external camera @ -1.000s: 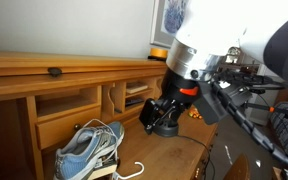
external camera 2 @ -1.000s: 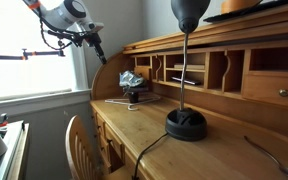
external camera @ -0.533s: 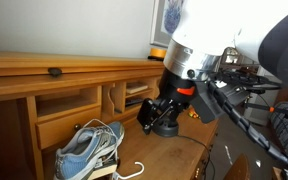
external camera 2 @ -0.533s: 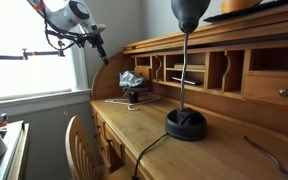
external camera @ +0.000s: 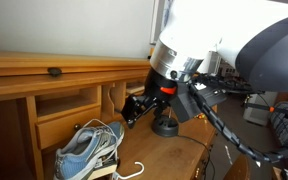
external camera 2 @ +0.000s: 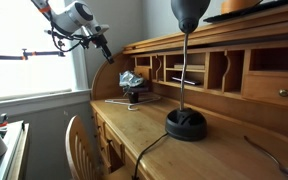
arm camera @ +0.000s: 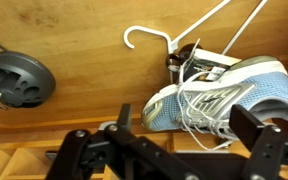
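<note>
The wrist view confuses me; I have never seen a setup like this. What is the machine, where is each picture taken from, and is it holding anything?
The machine is a robot arm with a two-fingered gripper at its end. Two pictures come from cameras standing in the room, looking at a wooden desk from different spots. The wrist view comes from a camera on the arm itself, looking down past the gripper. On the desk lie a light blue sneaker, a white hanger next to it, and the round black base of a lamp. The gripper is open, hangs above the desk near the sneaker and holds nothing.
</note>
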You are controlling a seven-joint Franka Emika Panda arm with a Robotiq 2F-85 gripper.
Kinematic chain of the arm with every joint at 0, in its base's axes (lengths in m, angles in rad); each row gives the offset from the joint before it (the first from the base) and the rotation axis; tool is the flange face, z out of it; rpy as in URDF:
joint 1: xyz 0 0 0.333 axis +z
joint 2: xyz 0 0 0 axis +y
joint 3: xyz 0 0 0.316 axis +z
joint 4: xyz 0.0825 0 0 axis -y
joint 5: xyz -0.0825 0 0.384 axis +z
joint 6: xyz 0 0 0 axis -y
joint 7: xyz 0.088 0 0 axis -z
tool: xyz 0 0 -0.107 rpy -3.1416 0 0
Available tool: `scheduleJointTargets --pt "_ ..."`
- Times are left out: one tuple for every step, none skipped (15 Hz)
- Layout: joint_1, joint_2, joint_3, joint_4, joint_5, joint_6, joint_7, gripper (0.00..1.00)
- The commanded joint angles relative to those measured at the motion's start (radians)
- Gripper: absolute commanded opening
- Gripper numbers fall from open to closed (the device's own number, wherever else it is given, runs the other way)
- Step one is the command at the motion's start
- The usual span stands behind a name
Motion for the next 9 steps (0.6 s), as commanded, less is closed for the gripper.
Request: scheduleJointTargets --pt "0.054 0.127 -0.052 0.088 -0.124 0.082 0.094 1.00" --pt "0.018 0.151 -0.016 0.104 -0.157 0.100 0.112 1.00" --pt "0.026 0.179 -0.022 0.127 -0.192 0.102 0.137 1.00" --pt "0.030 0.200 -0.024 0.146 -0.225 0.106 0.161 1.00" --pt "0.037 0.225 -0.025 0.171 -0.257 0.104 0.189 1.00" --pt "0.043 0.247 -0.026 0.192 -0.280 0.097 0.208 1.00" --pt "0.051 0.273 -0.028 0.216 -0.309 0.088 0.232 1.00" --pt "0.057 0.295 -0.030 0.237 -0.325 0.085 0.247 1.00" --pt "0.065 0.318 -0.033 0.261 -0.350 0.076 0.263 1.00"
